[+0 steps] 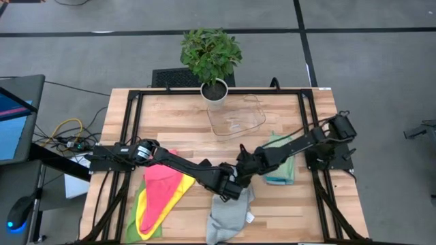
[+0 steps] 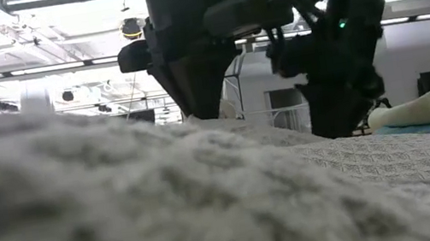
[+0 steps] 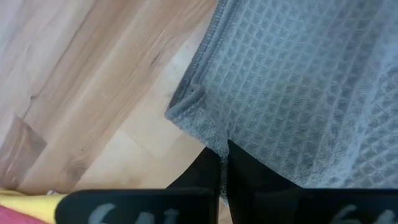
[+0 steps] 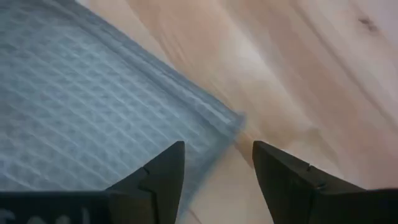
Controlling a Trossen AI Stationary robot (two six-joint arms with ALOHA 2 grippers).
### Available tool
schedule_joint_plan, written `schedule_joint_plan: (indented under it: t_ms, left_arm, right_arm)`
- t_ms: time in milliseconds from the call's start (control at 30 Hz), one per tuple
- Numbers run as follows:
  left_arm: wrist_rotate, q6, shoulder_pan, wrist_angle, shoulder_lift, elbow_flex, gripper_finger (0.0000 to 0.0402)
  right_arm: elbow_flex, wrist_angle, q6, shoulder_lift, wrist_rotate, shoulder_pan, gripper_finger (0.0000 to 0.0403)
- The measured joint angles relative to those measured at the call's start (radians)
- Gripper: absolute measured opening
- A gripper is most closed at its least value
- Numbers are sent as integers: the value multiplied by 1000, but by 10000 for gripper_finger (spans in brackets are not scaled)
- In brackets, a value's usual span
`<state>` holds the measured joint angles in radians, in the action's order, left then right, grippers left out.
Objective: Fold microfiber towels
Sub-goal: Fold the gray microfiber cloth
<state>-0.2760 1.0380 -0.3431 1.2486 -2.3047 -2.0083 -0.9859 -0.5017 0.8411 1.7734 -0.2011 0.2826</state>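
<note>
On the left of the wooden tabletop (image 1: 170,116) we see a loose heap of microfiber towels: a pink towel (image 1: 163,187) lying over a yellow towel (image 1: 151,221), with a green towel (image 1: 133,211) showing only as a strip at the heap's outer edge; the left arm crosses part of the heap. The left hand (image 1: 228,192) sits at the upper edge of the grey towel (image 1: 228,216), its fingers (image 3: 245,180) pressed together with a fold of the waffle-weave cloth pinched between them. That grey towel is rumpled, and the bottom edge of the high view cuts off its lower end; in the low view it fills the foreground as a blur. Just to the right, the right hand (image 1: 244,178) hovers over the towel's corner with its fingers (image 4: 163,174) apart and nothing between them. Farther right lies a folded stack of towels (image 1: 281,167), pale green above teal, partly hidden by the right arm. Toward the back stands a clear plastic tray (image 1: 236,117); we cannot make out anything inside it. Beside it is a potted plant (image 1: 211,58) in a white pot.
</note>
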Motion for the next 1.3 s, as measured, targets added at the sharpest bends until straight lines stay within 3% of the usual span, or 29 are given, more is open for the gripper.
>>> schedule_joint_plan:
  t_ms: [200, 300, 567, 700, 800, 1000, 1133, 1300]
  left_arm:
    - [-10, 8, -1, 6, 0, 0, 0]
    - [-10, 17, -1, 6, 0, 0, 0]
    - [-32, 22, 5, -1, 0, 0, 0]
    - [-43, -7, 12, 14, 15, 0, 0]
    - [-72, 23, 13, 80, 78, -1, 0]
    - [-215, 114, -8, 116, 270, -2, 0]
    - [-267, 103, -17, 20, 394, -3, 0]
    - [-393, -23, -26, -218, 517, -5, 0]
  right_arm:
    - [-5, 69, -17, 68, 47, -21, 210]
    - [-7, 53, -8, 75, 45, -21, 186]
    - [-2, 68, -3, 57, 69, -13, 19]
    - [-10, 32, 8, 8, 97, -5, 18]
    - [-25, -2, 8, -99, 90, 8, 14]
    - [-73, -39, 45, -329, -8, 57, 14]
    - [-177, -40, -2, -452, -115, 91, 14]
    - [-386, -6, -183, -496, -227, 128, 14]
